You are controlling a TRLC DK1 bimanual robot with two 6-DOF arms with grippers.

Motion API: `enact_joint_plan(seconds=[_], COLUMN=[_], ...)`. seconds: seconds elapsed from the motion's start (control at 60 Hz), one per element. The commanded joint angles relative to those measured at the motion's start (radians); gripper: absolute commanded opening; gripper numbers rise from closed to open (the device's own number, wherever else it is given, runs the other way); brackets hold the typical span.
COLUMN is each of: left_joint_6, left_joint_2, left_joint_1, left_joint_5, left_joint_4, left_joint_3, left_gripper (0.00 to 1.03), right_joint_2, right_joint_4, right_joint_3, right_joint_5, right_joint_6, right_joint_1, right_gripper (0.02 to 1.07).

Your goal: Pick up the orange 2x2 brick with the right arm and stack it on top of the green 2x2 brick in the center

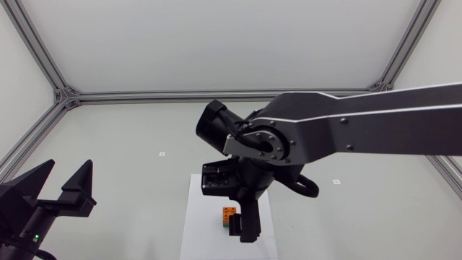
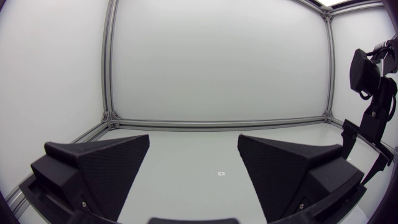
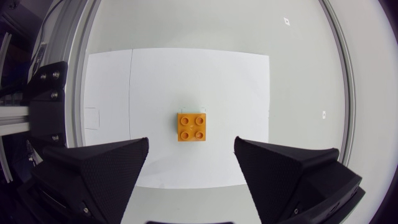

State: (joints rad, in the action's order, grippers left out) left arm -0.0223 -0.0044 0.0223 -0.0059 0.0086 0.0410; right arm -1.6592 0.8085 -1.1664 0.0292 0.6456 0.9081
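Right hand (image 3: 191, 139) wide open, empty, hovering over orange brick (image 3: 191, 127). Orange sits on green brick (image 1: 225, 224), on white sheet (image 3: 236, 81). Left hand (image 2: 194, 140) open, empty, well apart.

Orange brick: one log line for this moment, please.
stage: stacked | orange brick on green brick, on white sheet | right gripper open over stack, brick not gripped | left gripper open, at table's left
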Motion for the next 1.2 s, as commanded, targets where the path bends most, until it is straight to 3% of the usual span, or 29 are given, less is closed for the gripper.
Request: enact_joint_plan(seconds=[0.0, 0.383, 0.95, 1.183], left_joint_6=[0.013, 0.013, 0.013, 0.013], left_joint_2=[-0.008, -0.008, -0.008, -0.008], left_joint_1=[-0.004, -0.002, -0.002, -0.004], left_joint_5=[0.006, 0.004, 0.004, 0.004], left_joint_4=[-0.013, -0.015, -0.013, -0.015], left_joint_3=[-0.041, -0.041, -0.041, -0.041], left_gripper=[0.99, 0.99, 0.99, 0.99], right_joint_2=[0.087, 0.472, 0.911, 1.066], right_joint_4=[0.015, -0.034, -0.249, -0.367], right_joint_3=[0.031, 0.168, 0.447, 0.596], right_joint_5=[-0.003, -0.014, -0.048, -0.04], right_joint_6=[-0.032, -0.118, -0.144, -0.143], right_joint_1=[-0.02, -0.207, -0.696, -0.828], right_gripper=[1.03, 1.03, 1.03, 1.03])
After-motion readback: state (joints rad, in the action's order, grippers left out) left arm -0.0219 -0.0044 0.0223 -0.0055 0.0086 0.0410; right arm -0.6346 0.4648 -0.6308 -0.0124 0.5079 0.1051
